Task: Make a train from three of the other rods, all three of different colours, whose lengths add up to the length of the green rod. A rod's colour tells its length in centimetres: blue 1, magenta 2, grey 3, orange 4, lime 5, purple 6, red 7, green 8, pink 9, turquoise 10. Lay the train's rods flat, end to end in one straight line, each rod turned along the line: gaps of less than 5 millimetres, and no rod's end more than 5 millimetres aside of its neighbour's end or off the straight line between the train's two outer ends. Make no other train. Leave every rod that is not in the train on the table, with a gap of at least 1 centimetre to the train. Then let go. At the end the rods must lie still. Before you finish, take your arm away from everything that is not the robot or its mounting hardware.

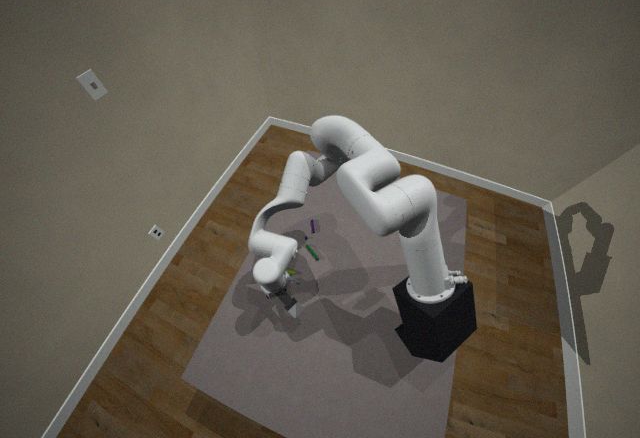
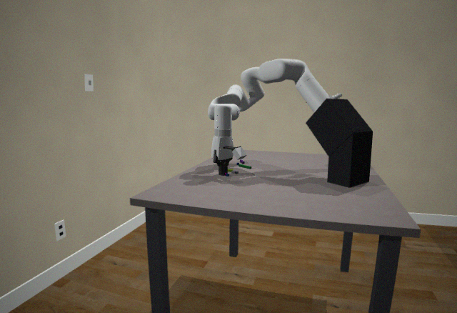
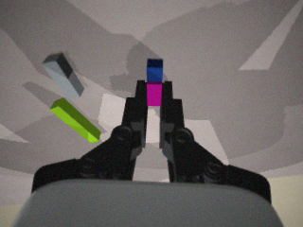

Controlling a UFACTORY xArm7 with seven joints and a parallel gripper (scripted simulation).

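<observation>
Gripper: nearly closed and clamping the magenta rod, which is sitting low over the table with its far end touching or just beside the blue rod. Lime rod and grey rod are lying to the left, near but apart. Risk: on release the fingers may be dragging the magenta rod askew or nudging the small blue one, opening a gap or sideways offset.

Arm's pedestal stands at the table's far right. Gripper hangs low near the far left, pinching a short rod. A cube-like rod sits just beyond it, seemingly touching. Left of the gripper lie two longer rods, apart. Two more rods lie toward the arm.
</observation>
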